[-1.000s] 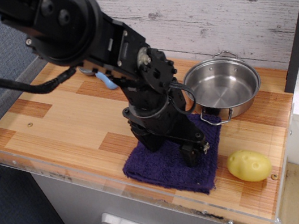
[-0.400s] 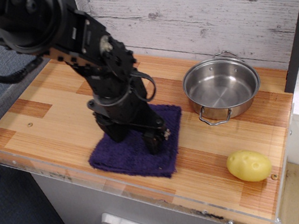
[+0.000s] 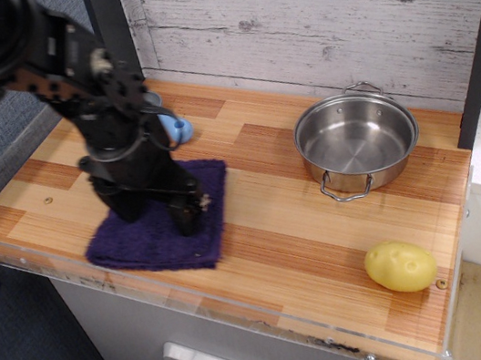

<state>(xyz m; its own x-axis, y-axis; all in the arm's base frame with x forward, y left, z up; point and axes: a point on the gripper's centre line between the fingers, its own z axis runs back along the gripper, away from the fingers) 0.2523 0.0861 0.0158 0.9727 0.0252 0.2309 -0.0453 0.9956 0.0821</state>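
Wooden counter [image 3: 303, 225], backed by a plank wall [image 3: 305, 12] and edged in front by a clear plastic lip [image 3: 244, 313], lies bare across its middle. A black robot arm [image 3: 110, 119] leans over the left end, its gripper [image 3: 187, 215] planted on a purple cloth [image 3: 140, 243] lying close to the front lip; the jaws are spread, not pinching fabric. A steel pot [image 3: 360, 146] sits back right, well apart, a yellow potato [image 3: 401, 266] near the front right corner. A blue object [image 3: 180, 131] peeks from behind the arm.
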